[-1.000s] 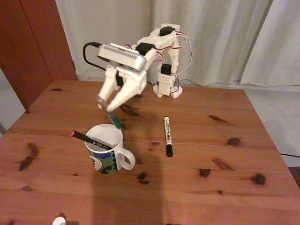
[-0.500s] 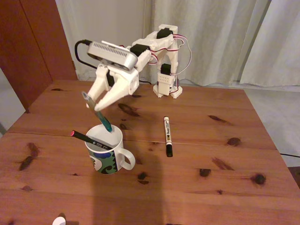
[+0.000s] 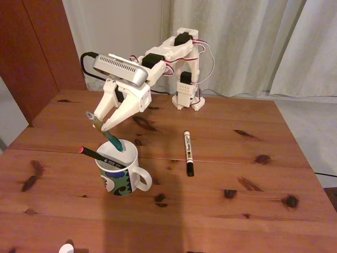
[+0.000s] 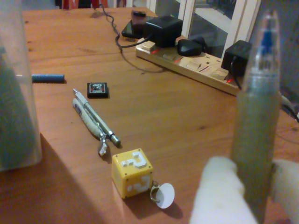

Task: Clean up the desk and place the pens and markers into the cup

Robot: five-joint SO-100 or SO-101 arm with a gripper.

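Spanning the fixed view, a reddish-brown pine desk (image 3: 221,158) with dark knots and a seam sits before pale curtains (image 3: 253,42) and a dark wooden door (image 3: 37,47). The white arm's gripper (image 3: 98,124) has its fingers clamped on a teal pen (image 3: 110,138), tilted, its lower end inside the patterned mug (image 3: 120,168). A black pen (image 3: 93,154) leans in the mug. The white marker (image 3: 188,152) lies just right.

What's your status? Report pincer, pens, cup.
Pincer shut on green pen, tip inside cup. Black pen resting in cup. White marker on desk, right of cup. Nothing in the way.
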